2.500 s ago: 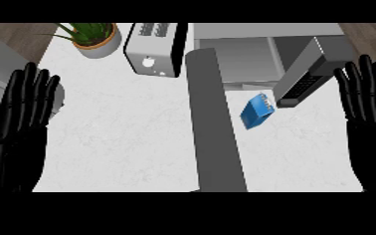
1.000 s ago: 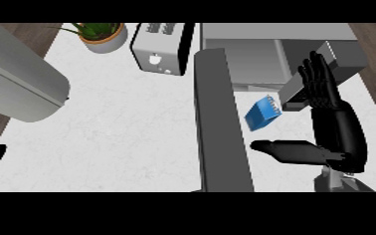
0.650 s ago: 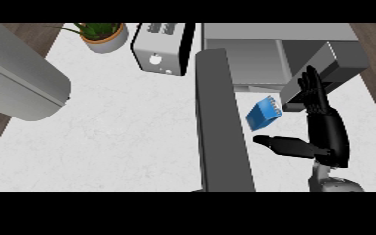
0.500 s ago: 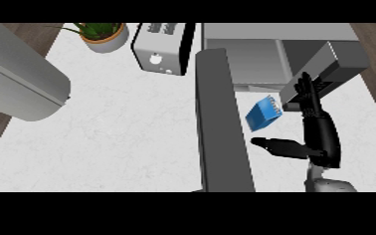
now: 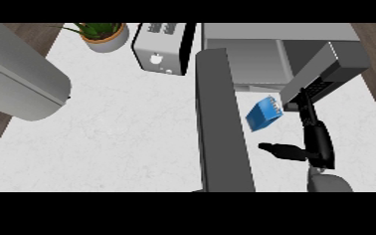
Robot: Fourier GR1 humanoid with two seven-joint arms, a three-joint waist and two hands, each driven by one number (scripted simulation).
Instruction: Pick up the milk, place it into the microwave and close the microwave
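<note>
Here the right hand [image 5: 320,147] spreads straight fingers [image 5: 306,110] and thumb wide just beside the milk [image 5: 263,115], holding nothing.

The tabletop [image 5: 125,129] is white with a faint marbled grain. Items standing on it:
- A potted plant [image 5: 103,34] at 11 o'clock, near the far edge.
- A toaster [image 5: 163,47] at 12 o'clock, just beside the microwave.
- The microwave [image 5: 294,50] at 1 to 2 o'clock, with its door [image 5: 220,124] swung open toward 6 o'clock.
- The blue milk [image 5: 263,113] carton at 3 o'clock, just right of the door.
</note>
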